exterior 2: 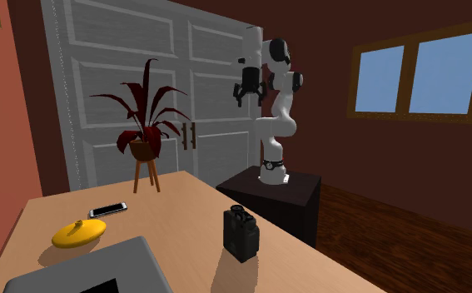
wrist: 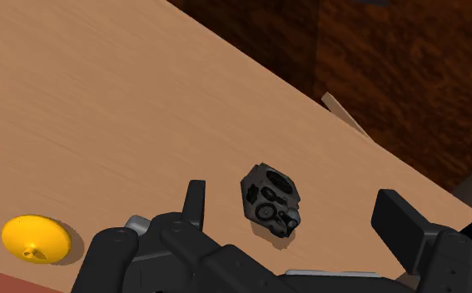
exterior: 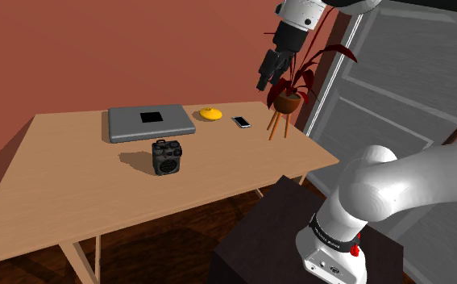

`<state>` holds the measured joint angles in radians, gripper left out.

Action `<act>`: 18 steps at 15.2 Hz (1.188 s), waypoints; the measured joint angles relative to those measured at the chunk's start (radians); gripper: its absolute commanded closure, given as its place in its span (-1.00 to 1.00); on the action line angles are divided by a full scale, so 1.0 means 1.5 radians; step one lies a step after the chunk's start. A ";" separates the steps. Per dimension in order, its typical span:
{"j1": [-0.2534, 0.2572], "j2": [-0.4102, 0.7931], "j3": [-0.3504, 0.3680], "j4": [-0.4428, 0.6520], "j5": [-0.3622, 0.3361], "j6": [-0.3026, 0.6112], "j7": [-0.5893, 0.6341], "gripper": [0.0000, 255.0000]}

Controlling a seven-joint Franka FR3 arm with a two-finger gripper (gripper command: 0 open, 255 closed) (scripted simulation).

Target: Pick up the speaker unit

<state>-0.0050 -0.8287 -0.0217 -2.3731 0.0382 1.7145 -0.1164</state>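
so the gripper point(exterior: 265, 79) is wide open, fingers point(wrist: 396, 218) well apart with nothing in them, hanging high over the table point(exterior: 57, 185). the speaker point(wrist: 270, 201) stands upright well below it, lined up roughly between the fingers. looks like a small stiff box, probably light-ish and not slippery. i'd pinch it across the flat side walls, keeping off the cone grilles on the front

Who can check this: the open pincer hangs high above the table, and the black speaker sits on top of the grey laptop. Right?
Not quite. The shoulder view shows the black speaker standing on the table itself, apart from the grey laptop. Rest holds.
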 measured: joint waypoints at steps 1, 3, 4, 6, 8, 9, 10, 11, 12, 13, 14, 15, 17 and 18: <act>0.000 0.000 0.000 0.000 0.000 0.000 0.000 -1.00; 0.006 0.014 -0.012 -0.014 0.000 0.027 -0.024 -1.00; 0.012 0.035 -0.020 -0.010 0.001 0.046 -0.041 -1.00; 0.025 0.070 -0.035 -0.022 0.006 0.092 -0.077 -1.00; 0.037 0.105 -0.053 -0.031 0.012 0.137 -0.118 -1.00; 0.044 0.131 -0.063 -0.029 0.016 0.160 -0.140 -1.00; 0.053 0.156 -0.070 -0.024 0.022 0.180 -0.159 -1.00; 0.061 0.177 -0.078 -0.026 0.027 0.202 -0.181 -1.00; 0.069 0.194 -0.085 -0.023 0.034 0.216 -0.201 -1.00; 0.077 0.218 -0.094 -0.024 0.041 0.239 -0.225 -1.00; 0.087 0.242 -0.099 -0.019 0.050 0.257 -0.244 -1.00; 0.094 0.265 -0.108 -0.013 0.059 0.272 -0.269 -1.00; 0.112 0.315 -0.123 0.003 0.081 0.302 -0.317 -1.00; 0.121 0.342 -0.128 0.012 0.094 0.318 -0.342 -1.00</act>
<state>0.1772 -0.3164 -0.2141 -2.3557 0.1797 2.1911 -0.6286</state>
